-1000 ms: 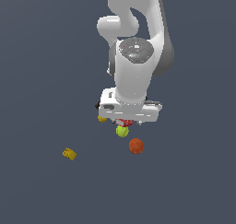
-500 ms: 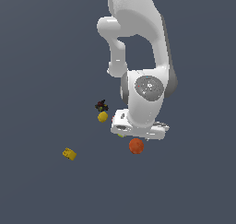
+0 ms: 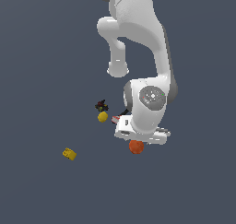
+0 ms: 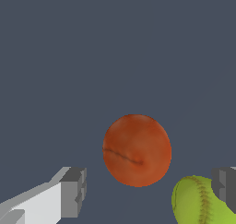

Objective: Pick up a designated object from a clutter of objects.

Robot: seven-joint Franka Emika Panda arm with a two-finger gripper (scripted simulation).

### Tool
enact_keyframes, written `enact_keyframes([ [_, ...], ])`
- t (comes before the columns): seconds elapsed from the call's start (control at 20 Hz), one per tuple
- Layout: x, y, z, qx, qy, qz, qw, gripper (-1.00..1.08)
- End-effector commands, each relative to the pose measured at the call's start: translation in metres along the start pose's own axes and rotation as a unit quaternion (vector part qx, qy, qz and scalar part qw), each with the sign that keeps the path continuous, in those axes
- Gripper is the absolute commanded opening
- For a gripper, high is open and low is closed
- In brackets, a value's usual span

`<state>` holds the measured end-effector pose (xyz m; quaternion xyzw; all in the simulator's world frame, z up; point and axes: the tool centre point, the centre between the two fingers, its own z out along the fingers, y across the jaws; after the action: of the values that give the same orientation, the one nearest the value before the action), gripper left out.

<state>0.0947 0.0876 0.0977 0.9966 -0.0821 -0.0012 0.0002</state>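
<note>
The designated object, an orange-red matte ball point(image 4: 137, 150), lies on the dark floor and fills the middle of the wrist view. My gripper point(image 4: 150, 188) is open, one grey fingertip point(image 4: 73, 191) on each side of the ball and apart from it. In the exterior view the orange-red ball point(image 3: 136, 146) peeks out just under the white hand point(image 3: 140, 132). A yellow-green ball point(image 4: 198, 202) from the clutter of objects lies close to the other fingertip point(image 4: 224, 184).
Toward the exterior view's left of the hand sit a small yellow ball point(image 3: 103, 117), a small dark toy point(image 3: 101, 105) and a red-white flat piece point(image 3: 116, 120). A yellow block point(image 3: 69, 154) lies alone farther left.
The arm has swung toward the exterior view's right and lowered. The hand now sits right over the orange-red ball and covers the yellow-green ball in the exterior view.
</note>
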Motion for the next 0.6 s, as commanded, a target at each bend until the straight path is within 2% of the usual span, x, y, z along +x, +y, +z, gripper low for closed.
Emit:
enact_keyframes([
  [0.0, 0.000, 0.000, 0.000, 0.000, 0.000, 0.000, 1.0000, 1.00],
  [0.55, 0.000, 0.000, 0.044, 0.000, 0.001, 0.001, 1.0000, 1.00],
])
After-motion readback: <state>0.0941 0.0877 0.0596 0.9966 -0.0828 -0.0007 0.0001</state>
